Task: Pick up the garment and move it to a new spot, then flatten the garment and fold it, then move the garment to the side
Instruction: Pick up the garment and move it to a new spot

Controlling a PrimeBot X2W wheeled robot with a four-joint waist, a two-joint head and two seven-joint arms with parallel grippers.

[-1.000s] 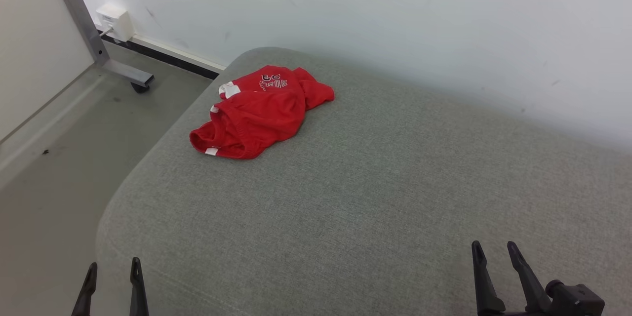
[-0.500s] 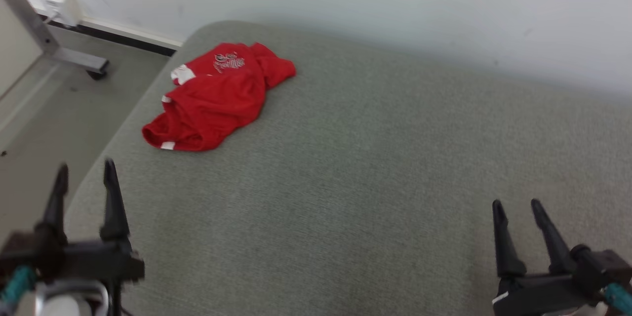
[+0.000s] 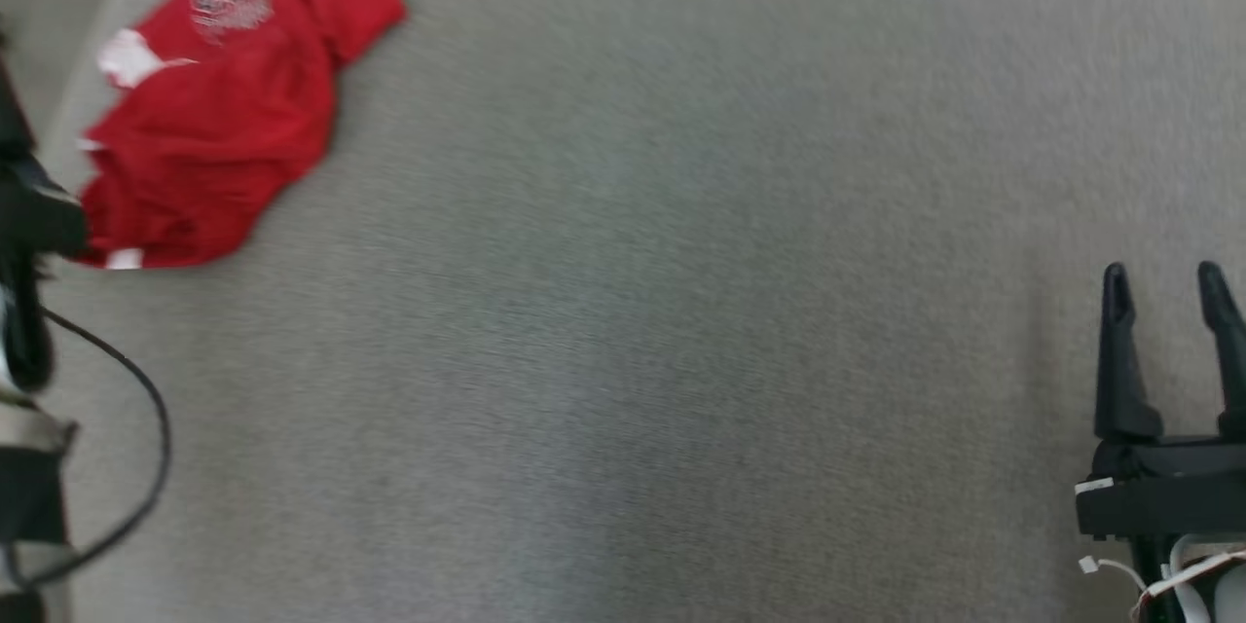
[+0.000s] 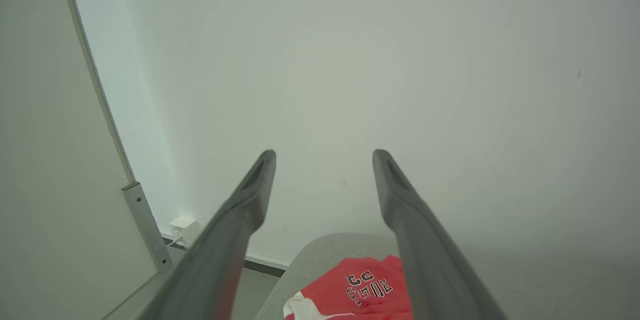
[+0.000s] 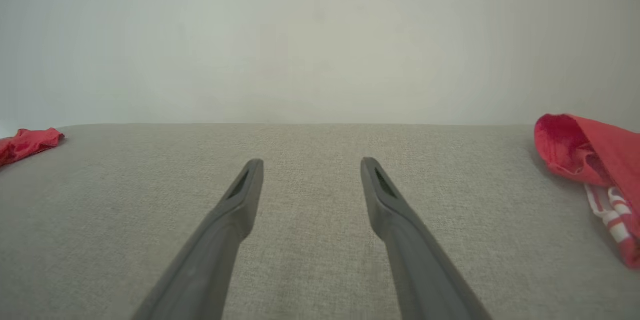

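Note:
The garment [image 3: 214, 107] is a crumpled red shirt with white trim and a printed logo, lying at the far left of the grey cushion [image 3: 681, 311]. My left arm [image 3: 29, 214] shows as a dark shape at the left edge, just beside the garment's near end. In the left wrist view my left gripper [image 4: 324, 160] is open and empty in the air, with the garment [image 4: 360, 290] low between its fingers. My right gripper [image 3: 1168, 287] hovers open and empty over the cushion's right side, far from the garment [image 5: 27, 144].
A second red cloth with white stripes [image 5: 590, 160] lies on the cushion at the right of the right wrist view. A white wall [image 4: 400, 60] backs the cushion. A grey metal leg [image 4: 145, 225] and a white wall box [image 4: 182, 227] stand left of it. A black cable [image 3: 146, 467] loops at the lower left.
The head camera has tipped down and closer, so the whole picture has shifted. My left arm has come forward along the left edge to beside the garment. Both grippers remain open.

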